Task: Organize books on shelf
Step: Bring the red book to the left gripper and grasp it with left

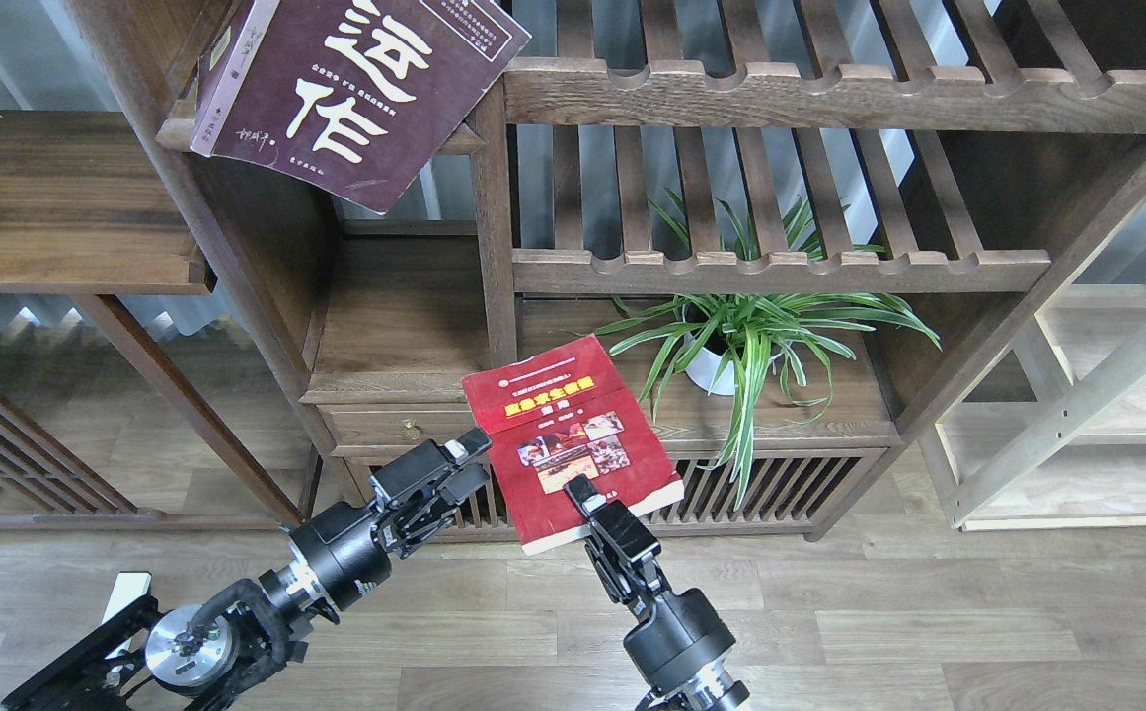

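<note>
writing: maroon book [350,94] up-left of my pincers shows big cream Chinese characters; red book [568,439] has a yellow band, text too small to read | pose: right pincer [582,491] clamped on red book's near edge, held tilted above the floor; left pincer [459,464] just left of it, fingers apart | around: potted plant [745,341] up-right, on the cabinet top

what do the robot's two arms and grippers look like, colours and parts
Both arms are black, built from rounded cylindrical segments. The left arm has a shiny silver disc joint near the view's edge, with black cables looped beside it. The left gripper is blocky, with black fingers and a small pale tip. The right gripper is a boxy black unit on a rounded black wrist with a silver ring below.
</note>
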`<state>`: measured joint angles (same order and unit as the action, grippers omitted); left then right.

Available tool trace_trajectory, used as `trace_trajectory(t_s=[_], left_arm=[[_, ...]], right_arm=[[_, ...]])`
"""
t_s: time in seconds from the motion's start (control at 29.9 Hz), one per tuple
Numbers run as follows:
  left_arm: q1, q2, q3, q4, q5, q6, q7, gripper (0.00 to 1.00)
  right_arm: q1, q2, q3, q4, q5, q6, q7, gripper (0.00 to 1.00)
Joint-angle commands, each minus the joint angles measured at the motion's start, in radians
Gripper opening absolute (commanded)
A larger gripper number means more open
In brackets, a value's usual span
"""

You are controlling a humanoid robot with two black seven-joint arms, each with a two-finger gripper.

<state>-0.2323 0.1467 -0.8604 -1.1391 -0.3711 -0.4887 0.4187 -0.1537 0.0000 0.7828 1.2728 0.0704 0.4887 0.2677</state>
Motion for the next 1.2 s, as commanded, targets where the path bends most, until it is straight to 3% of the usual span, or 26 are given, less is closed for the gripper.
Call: trace_trajectory(t_s=[0.0,0.23,0.53,0.8,0.97,1.17], left_arm=[[-0.01,-0.013,0.007,0.016,0.0,0.0,0.002,0.76],[-0.012,-0.042,0.009,0.041,0.0,0.0,0.002,0.73],[-0.013,-0.044,0.007,0.045,-0.002,0.0,0.002,0.45],[-0.015,-0.042,0.003,0.044,-0.002,0.0,0.023,0.34],[-0.015,-0.041,0.004,0.044,-0.002,0.0,0.058,0.26],[-0.012,-0.039,0.003,0.044,-0.002,0.0,0.058,0.18]], right_arm=[[0.005,0.0,-0.007,0.0,0.0,0.0,0.001,0.14],[0.006,0.0,-0.028,0.0,0.002,0.0,0.001,0.14],[0.0,0.0,-0.033,0.0,0.0,0.0,0.001,0.15],[-0.001,0.0,-0.033,-0.003,0.0,0.0,0.001,0.16],[-0.001,0.0,-0.033,-0.004,0.0,0.0,0.001,0.16],[-0.003,0.0,-0.033,-0.003,0.0,0.0,0.001,0.16]])
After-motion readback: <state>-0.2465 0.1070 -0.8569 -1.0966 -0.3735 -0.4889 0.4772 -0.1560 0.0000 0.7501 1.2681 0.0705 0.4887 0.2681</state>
